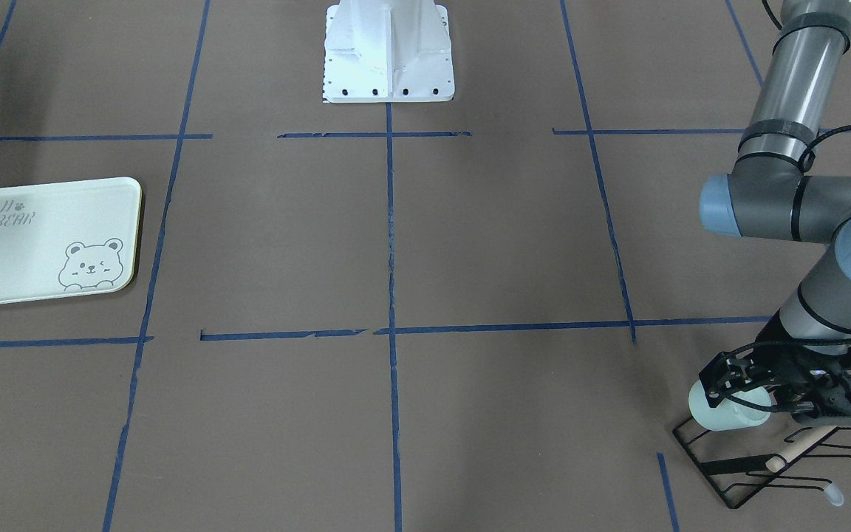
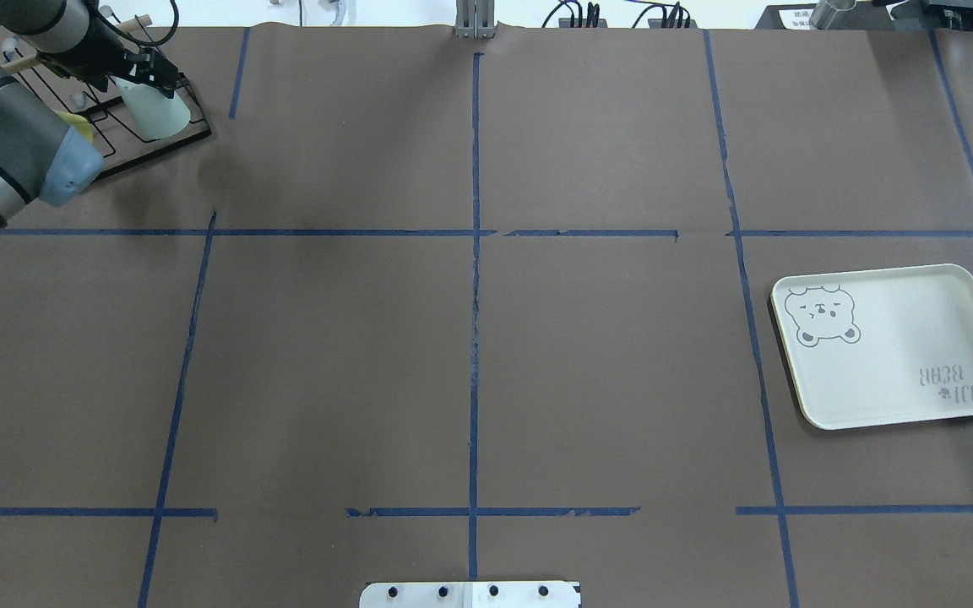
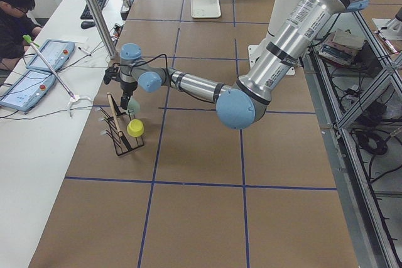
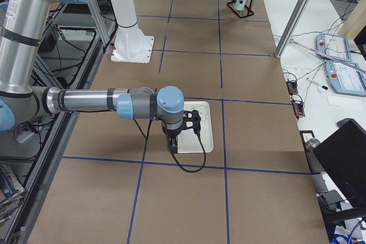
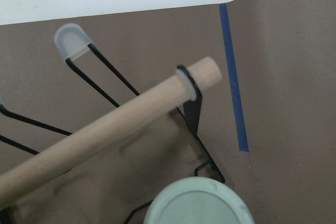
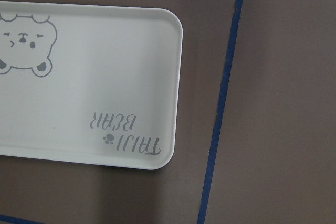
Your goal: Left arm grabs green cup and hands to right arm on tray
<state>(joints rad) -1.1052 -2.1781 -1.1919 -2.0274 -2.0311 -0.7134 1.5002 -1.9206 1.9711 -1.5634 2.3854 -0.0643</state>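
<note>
The green cup [image 1: 737,415] lies tilted over the black wire rack [image 1: 721,467] at the table's far left corner. My left gripper [image 1: 725,393] reaches down over the rack, its fingers on either side of the cup and shut on it. The overhead view shows the same: left gripper [image 2: 149,83], cup [image 2: 155,114]. The left wrist view shows only the cup's round end [image 5: 197,203] at the bottom edge. The tray [image 2: 900,355] lies empty on the right side. My right gripper [image 4: 174,141] hovers over the tray's near edge; I cannot tell whether it is open.
A pale yellow cup [image 3: 135,128] hangs on the same rack, beside a wooden dowel [image 5: 115,124] and clear-capped pegs. The white robot base [image 1: 388,52] stands at the table's middle edge. An operator [image 3: 16,17] sits at a desk beyond the rack's side.
</note>
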